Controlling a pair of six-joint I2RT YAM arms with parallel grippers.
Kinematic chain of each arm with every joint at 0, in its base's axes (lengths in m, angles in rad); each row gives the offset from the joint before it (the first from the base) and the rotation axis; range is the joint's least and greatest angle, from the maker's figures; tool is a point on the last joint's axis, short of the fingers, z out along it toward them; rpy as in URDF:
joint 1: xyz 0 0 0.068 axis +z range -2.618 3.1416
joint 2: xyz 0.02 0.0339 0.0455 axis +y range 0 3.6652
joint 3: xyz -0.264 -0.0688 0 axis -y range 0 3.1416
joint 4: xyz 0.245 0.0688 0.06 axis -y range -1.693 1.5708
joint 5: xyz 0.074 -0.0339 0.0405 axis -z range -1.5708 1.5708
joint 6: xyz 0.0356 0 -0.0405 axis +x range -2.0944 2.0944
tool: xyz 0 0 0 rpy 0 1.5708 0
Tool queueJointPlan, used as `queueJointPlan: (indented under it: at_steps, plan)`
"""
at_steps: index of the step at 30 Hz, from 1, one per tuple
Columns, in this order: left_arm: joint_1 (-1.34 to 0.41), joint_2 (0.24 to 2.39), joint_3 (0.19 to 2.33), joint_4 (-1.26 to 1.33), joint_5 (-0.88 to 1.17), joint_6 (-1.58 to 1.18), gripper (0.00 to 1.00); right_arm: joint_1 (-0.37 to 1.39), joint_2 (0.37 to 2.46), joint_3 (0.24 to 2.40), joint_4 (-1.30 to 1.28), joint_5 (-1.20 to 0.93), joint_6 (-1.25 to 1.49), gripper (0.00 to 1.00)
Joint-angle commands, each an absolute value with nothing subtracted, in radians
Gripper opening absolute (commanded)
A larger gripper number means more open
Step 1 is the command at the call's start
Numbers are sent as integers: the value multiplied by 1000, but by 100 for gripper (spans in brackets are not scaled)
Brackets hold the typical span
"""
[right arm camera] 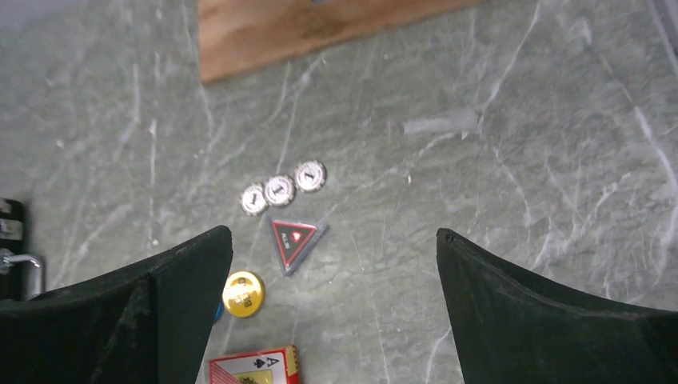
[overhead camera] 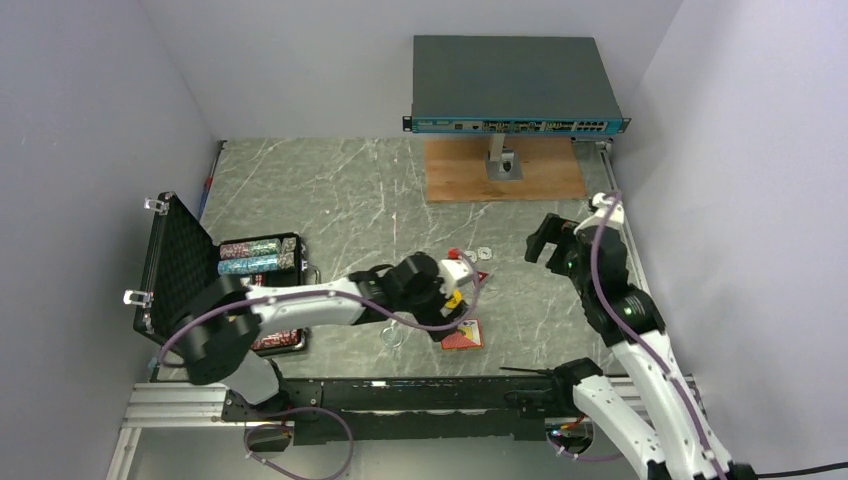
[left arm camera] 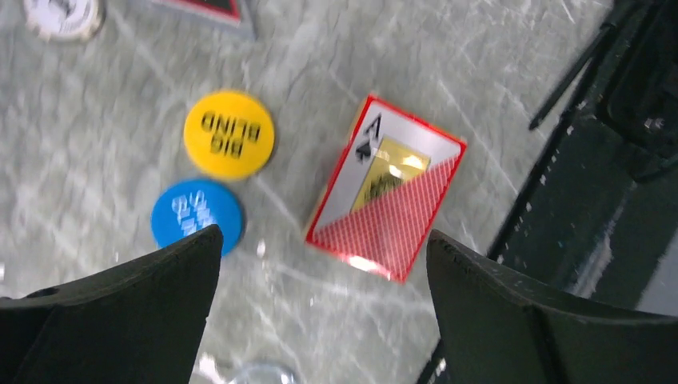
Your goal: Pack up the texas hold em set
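Red-yellow card box (left arm camera: 385, 188) laid flat near table's near edge, framed by wide-spread left gripper (left arm camera: 324, 238) (nothing held).

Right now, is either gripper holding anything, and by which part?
Nothing is held. The left gripper is open, clear of the card box lying on the table. The right gripper is open and empty, clear of the triangular token.

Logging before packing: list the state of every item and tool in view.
briefcase: open, lid raised.
card box: lying flat, unpacked.
yellow disc: flat, lettering up.
blue disc: flat, lettering up.
red triangular token: flat, unpacked.
silvery chips: three in a row, unstacked.
left tool: open, empty.
right tool: open, empty.
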State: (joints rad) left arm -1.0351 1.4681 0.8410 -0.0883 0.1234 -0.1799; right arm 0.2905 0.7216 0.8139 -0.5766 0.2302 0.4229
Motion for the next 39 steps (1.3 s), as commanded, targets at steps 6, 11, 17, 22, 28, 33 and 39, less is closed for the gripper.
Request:
queueJointPlan:
  at_steps: [6,11,17,22,28,33,39]
  plan:
    - [-1124,1794,1160,-203,93,90,99,292,510,813,-622,261,460,100]
    - [-1136,1912,1287,-323,123,154,99,292,502,812,-643,245,458,100]
    - [-1162,1934,1303,-375,230,157,99,293,515,819,-625,214,459,100]
    - [-1176,1930,1270,-396,246,132,99,292,526,798,-610,188,469,100]
    - [-1190,1925,1235,-397,180,126,99,292,542,782,-599,170,472,100]
    - [-1191,1874,1195,-369,264,128,99,292,557,782,-591,160,472,100]
    - [-1190,1838,1179,-381,323,174,99,291,568,776,-586,151,472,100]
